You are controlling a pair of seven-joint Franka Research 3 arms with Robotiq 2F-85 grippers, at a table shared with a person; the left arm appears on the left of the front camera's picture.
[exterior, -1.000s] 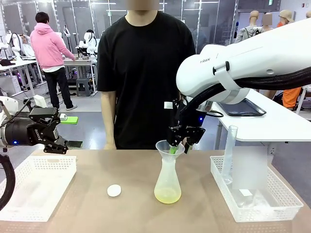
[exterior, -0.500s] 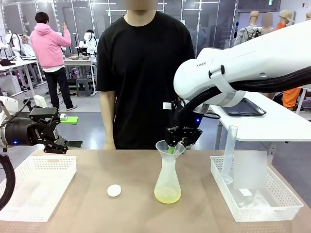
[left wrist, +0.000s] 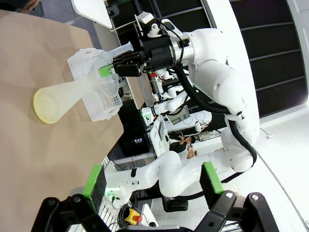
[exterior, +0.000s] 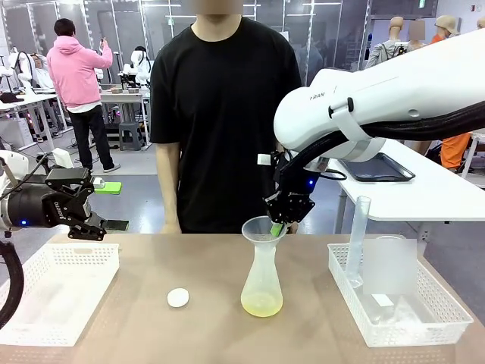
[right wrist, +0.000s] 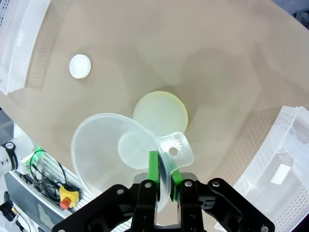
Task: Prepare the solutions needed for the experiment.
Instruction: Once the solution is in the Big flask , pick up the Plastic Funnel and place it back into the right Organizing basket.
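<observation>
A clear flask (exterior: 262, 277) stands mid-table with the solutions (exterior: 261, 305), a shallow pale yellow layer, at its bottom. A translucent funnel (exterior: 264, 227) sits in its neck. My right gripper (exterior: 278, 225) reaches in from the right and is shut on the funnel's rim. In the right wrist view the green pads (right wrist: 153, 168) pinch the tab of the funnel (right wrist: 116, 147) above the yellow liquid (right wrist: 160, 113). My left gripper (exterior: 89, 227) hovers open over the left basket, far from the flask. The left wrist view shows the flask (left wrist: 63, 96) beyond my open left gripper (left wrist: 152, 191).
A white basket (exterior: 53, 292) lies at the left. Another basket (exterior: 398, 315) at the right holds a tall cylinder (exterior: 356, 239) and a beaker (exterior: 389, 265). A white round disc (exterior: 178, 298) lies left of the flask. A person (exterior: 227, 114) stands at the far edge.
My right gripper's jaws have closed on the funnel's rim, and the funnel has shifted slightly. The left arm has not moved.
</observation>
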